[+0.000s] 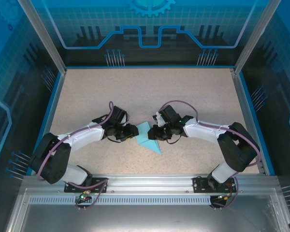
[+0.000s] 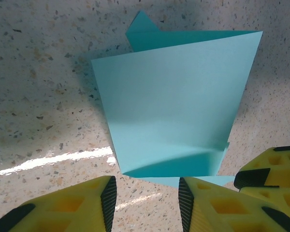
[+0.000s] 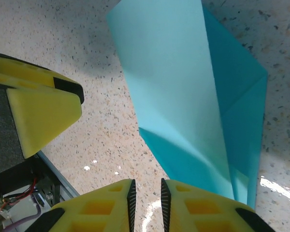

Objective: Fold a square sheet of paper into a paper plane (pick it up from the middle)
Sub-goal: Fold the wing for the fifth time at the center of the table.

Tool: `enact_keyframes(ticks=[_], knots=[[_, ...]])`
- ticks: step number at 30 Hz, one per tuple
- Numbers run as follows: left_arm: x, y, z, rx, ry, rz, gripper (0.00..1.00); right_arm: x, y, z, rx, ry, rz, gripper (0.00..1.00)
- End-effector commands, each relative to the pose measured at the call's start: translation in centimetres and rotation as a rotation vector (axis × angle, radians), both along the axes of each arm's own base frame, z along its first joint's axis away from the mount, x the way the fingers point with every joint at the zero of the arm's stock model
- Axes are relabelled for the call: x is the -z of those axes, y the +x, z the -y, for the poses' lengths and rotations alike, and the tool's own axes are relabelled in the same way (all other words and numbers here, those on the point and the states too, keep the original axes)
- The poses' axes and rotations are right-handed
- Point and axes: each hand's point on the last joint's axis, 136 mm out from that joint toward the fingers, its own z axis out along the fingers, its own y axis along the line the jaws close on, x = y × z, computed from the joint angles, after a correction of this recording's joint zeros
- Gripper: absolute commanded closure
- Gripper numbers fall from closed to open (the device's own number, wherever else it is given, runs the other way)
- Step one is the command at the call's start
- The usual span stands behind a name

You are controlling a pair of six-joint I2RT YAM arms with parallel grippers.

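Speckled beige stone pattern covers the table (image 1: 135,92), which is boxed in by blue printed panels (image 1: 150,24) with a metal rail (image 1: 150,181) along the near edge. Around the middle of the table, somewhat nearer that near edge than the far one, lies the light-blue sheet of paper (image 1: 149,137), already folded into layers with a pointed corner aimed towards the rail. Both arms bend inward and meet at it from either side. The left gripper (image 1: 133,131) sits low at the paper's left edge; its wrist camera shows the yellow fingers (image 2: 89,203) well parted, the paper's (image 2: 174,106) near edge lying just beyond the tips and nothing pinched between them. The right gripper (image 1: 153,131) is at the paper's right side; from its own wrist the fingers (image 3: 203,203) stand only a thin slit apart, bare table visible through the slit, and the paper's (image 3: 183,96) raised flap reaches down beside one finger without being held.
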Motion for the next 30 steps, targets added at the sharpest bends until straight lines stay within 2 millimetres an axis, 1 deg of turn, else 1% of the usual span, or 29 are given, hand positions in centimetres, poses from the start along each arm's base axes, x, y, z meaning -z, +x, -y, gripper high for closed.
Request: enact_keyframes(ticks=[1, 5, 8, 13, 17, 19, 25, 30], knots=[[-0.1, 0.1, 0.3, -0.005, -0.034, -0.022, 0.58, 1.6, -0.9, 0.6, -0.029, -0.018, -0.031, 0.77], [0.0, -0.1, 0.4, -0.004, -0.043, -0.029, 0.58, 3.0, -0.9, 1.1, -0.018, -0.025, -0.06, 0.78], [0.2, -0.2, 0.7, 0.002, -0.056, -0.038, 0.57, 3.9, -0.5, 1.5, -0.009, -0.027, -0.071, 0.79], [0.6, -0.4, 1.3, 0.021, -0.083, -0.061, 0.55, 5.3, 0.1, 2.8, 0.04, -0.025, -0.095, 0.8], [0.9, -0.2, 1.4, 0.014, -0.09, -0.066, 0.48, 6.6, -0.1, 3.7, 0.078, -0.011, -0.131, 0.8], [1.1, 0.1, 2.0, 0.02, -0.11, -0.075, 0.46, 7.2, -0.3, 3.9, 0.091, 0.004, -0.149, 0.8], [1.7, 0.3, 3.0, 0.007, -0.144, -0.107, 0.43, 8.4, -0.6, 4.4, 0.141, 0.031, -0.183, 0.8], [2.7, -0.1, 2.8, -0.032, -0.13, -0.146, 0.42, 9.0, -0.8, 5.1, 0.177, 0.029, -0.2, 0.8]])
